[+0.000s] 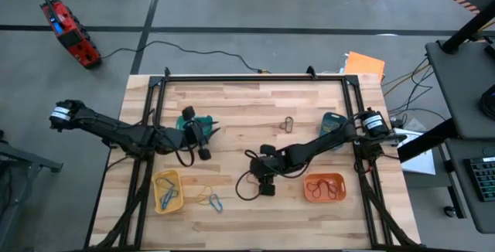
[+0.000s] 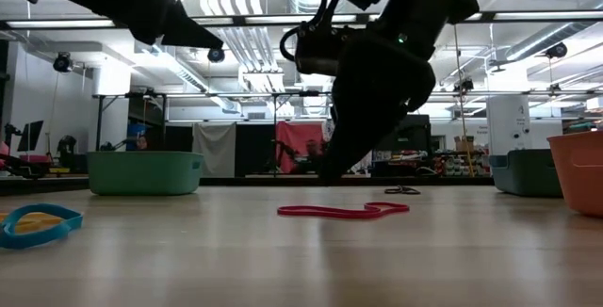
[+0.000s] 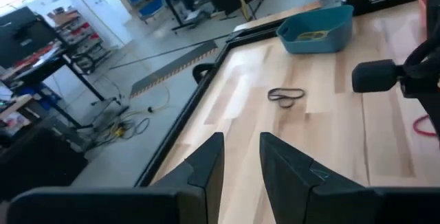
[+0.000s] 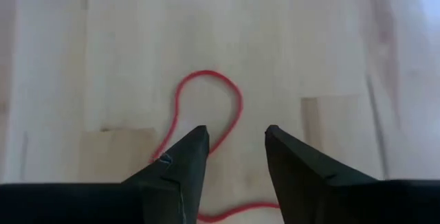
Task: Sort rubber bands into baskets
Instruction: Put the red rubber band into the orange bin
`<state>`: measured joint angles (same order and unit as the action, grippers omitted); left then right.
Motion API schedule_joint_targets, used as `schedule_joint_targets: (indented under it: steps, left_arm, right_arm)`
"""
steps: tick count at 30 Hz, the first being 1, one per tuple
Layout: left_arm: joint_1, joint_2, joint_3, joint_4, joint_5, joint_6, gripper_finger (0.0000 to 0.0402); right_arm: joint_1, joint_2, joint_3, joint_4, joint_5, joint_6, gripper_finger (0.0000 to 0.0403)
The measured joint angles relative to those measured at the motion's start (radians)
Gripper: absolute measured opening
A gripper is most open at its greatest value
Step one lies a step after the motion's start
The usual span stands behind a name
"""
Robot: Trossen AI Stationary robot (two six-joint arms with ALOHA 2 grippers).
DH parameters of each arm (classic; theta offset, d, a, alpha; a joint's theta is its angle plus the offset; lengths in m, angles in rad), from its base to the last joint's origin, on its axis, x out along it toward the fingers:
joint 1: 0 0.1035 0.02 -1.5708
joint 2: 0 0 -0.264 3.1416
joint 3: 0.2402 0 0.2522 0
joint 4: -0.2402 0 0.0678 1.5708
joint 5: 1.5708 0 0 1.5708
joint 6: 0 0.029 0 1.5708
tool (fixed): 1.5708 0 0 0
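A red rubber band (image 4: 206, 107) lies flat on the wooden table, and it also shows in the low view (image 2: 344, 211). My right gripper (image 4: 234, 145) is open and points down over it, one finger above the band, touching nothing; in the high view (image 1: 261, 167) it hides part of the band. My left gripper (image 3: 240, 155) is open and empty beside the teal-green basket (image 1: 203, 122). A grey band (image 1: 288, 124) lies loose near the far middle. The blue basket (image 1: 332, 121), yellow basket (image 1: 168, 190) and orange basket (image 1: 324, 187) stand on the table.
A yellow and a blue band (image 1: 209, 199) lie loose beside the yellow basket, which holds several bands. The orange basket holds dark-red bands. A black frame (image 1: 255, 77) runs along the table's far edge and sides. Bare wood lies between the grippers.
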<state>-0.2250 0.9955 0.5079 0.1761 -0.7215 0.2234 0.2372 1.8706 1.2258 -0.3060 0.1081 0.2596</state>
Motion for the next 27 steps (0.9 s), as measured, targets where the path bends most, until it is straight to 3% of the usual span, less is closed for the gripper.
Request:
schedule_joint_targets:
  steps: [13, 27]
  left_arm:
    - [0.000, 0.000, 0.000, 0.001, -0.005, 0.000, 0.0079]
    - [0.000, 0.000, 0.000, 0.010, -0.004, 0.000, 0.0079]
  right_arm:
    - [0.029, 0.000, -0.092, 0.153, 0.051, 0.017, 0.0136]
    - [0.050, -0.002, -0.161, 0.192, 0.086, 0.046, 0.0121]
